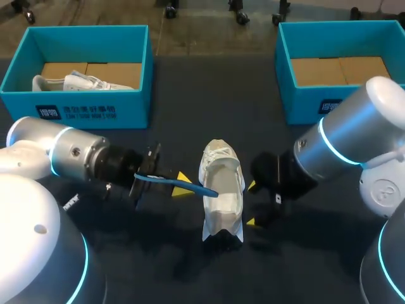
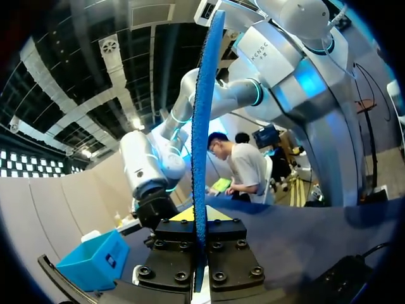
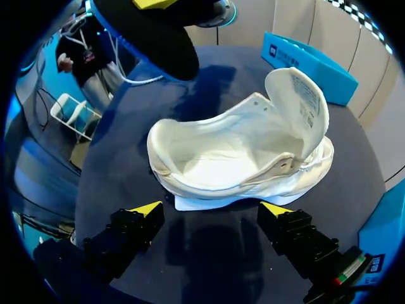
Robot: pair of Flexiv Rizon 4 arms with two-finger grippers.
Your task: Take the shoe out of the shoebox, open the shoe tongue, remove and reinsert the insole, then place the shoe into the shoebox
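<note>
A white shoe (image 1: pixel 222 193) lies on the dark table, its tongue (image 3: pixel 299 94) folded back and its inside bare (image 3: pixel 218 166). My left gripper (image 1: pixel 183 183) is just left of the shoe, shut on a thin blue insole (image 1: pixel 204 188) whose far end reaches over the shoe's opening. In the left wrist view the insole (image 2: pixel 203 120) stands edge-on, pinched in the left gripper (image 2: pixel 201 218). My right gripper (image 1: pixel 252 204) sits at the shoe's right side, open, with the shoe (image 3: pixel 240 158) just ahead of its spread right gripper tips (image 3: pixel 210 210).
A blue shoebox (image 1: pixel 130 101) at the back left holds another white shoe (image 1: pixel 79 82). A second blue shoebox (image 1: pixel 285 69) at the back right shows only its cardboard floor. Both arms flank the shoe closely.
</note>
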